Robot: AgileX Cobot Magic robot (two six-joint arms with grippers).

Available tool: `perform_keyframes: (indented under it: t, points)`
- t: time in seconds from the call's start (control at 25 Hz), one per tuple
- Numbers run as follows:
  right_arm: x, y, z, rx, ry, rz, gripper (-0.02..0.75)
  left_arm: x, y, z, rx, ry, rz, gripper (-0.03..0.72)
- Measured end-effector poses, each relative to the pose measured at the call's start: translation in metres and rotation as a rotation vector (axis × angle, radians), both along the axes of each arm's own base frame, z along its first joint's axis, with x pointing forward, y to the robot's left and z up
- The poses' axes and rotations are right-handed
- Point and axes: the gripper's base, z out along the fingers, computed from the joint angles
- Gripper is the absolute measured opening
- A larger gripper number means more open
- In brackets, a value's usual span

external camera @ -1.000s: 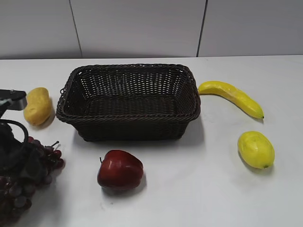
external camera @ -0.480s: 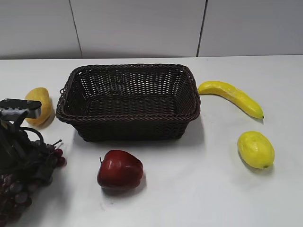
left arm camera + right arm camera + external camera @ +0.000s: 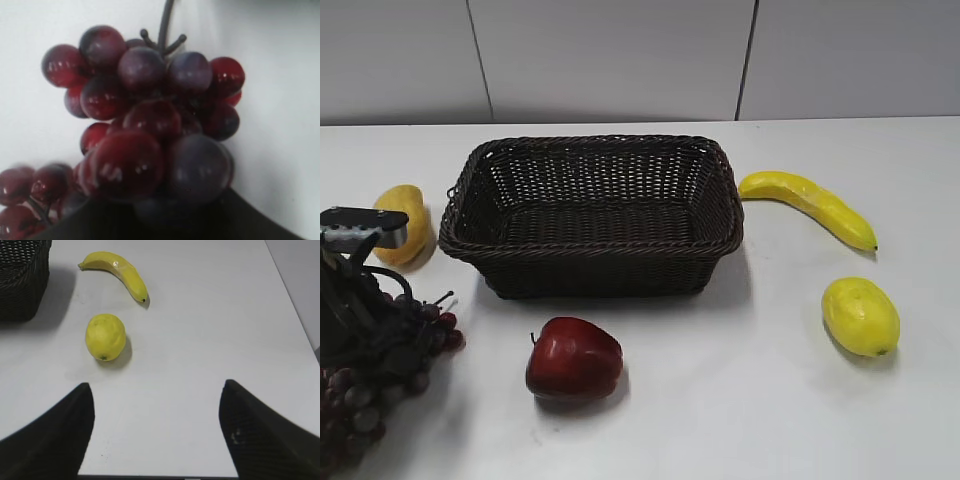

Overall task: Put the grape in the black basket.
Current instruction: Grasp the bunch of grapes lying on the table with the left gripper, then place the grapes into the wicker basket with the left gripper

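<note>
The grape bunch (image 3: 360, 395), dark purple-red with a thin stem, is at the table's lower left, in front of and to the left of the black basket (image 3: 590, 150). My left gripper (image 3: 375, 345) is down in the bunch and closing on it. In the left wrist view the grape bunch (image 3: 150, 125) fills the frame right against the dark jaws (image 3: 165, 222), with white table behind. The basket is empty. My right gripper (image 3: 156, 390) is open and empty over bare table, and the basket's corner (image 3: 22, 280) shows at its upper left. The right gripper is out of the exterior view.
A dark red apple (image 3: 573, 358) lies in front of the basket, just right of the grapes. A yellow fruit (image 3: 405, 215) lies left of the basket behind my left arm. A banana (image 3: 810, 205) (image 3: 122, 272) and a lemon (image 3: 860, 315) (image 3: 105, 336) lie to the right.
My left arm has moved down into the grape bunch, and its gripper is now closing. Everything else is still.
</note>
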Motion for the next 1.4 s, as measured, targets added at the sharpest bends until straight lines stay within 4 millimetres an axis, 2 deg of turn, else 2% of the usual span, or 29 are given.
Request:
perform_keyframes:
  t: [0.16, 0.32, 0.48, 0.56, 0.68, 0.8, 0.92, 1.04, 1.12, 1.28, 1.4]
  points:
    - [0.000, 0.000, 0.000, 0.000, 0.000, 0.000, 0.590, -0.003, -0.001, 0.010, 0.000, 0.058, -0.015, 0.315]
    - [0.000, 0.000, 0.000, 0.000, 0.000, 0.000, 0.590, -0.004, -0.003, 0.048, -0.026, 0.057, -0.042, 0.304]
    - [0.000, 0.000, 0.000, 0.000, 0.000, 0.000, 0.590, -0.006, -0.004, 0.109, -0.074, -0.054, -0.069, 0.275]
    - [0.000, 0.000, 0.000, 0.000, 0.000, 0.000, 0.590, -0.007, -0.005, 0.142, -0.102, -0.141, -0.080, 0.223]
    - [0.000, 0.000, 0.000, 0.000, 0.000, 0.000, 0.590, -0.008, -0.005, 0.197, -0.156, -0.314, -0.089, 0.194]
    - [0.000, 0.000, 0.000, 0.000, 0.000, 0.000, 0.590, -0.006, -0.006, 0.240, -0.209, -0.464, -0.087, 0.188]
    - [0.000, 0.000, 0.000, 0.000, 0.000, 0.000, 0.590, 0.002, -0.010, 0.269, -0.285, -0.621, -0.062, 0.183]
    - [0.000, 0.000, 0.000, 0.000, 0.000, 0.000, 0.590, 0.014, -0.015, 0.285, -0.391, -0.760, -0.005, 0.181]
    - [0.000, 0.000, 0.000, 0.000, 0.000, 0.000, 0.590, 0.023, -0.019, 0.286, -0.448, -0.801, 0.033, 0.181]
    - [0.000, 0.000, 0.000, 0.000, 0.000, 0.000, 0.590, 0.045, -0.037, 0.271, -0.499, -0.792, 0.055, 0.179]
    - [0.000, 0.000, 0.000, 0.000, 0.000, 0.000, 0.590, 0.061, -0.058, 0.247, -0.495, -0.733, 0.035, 0.179]
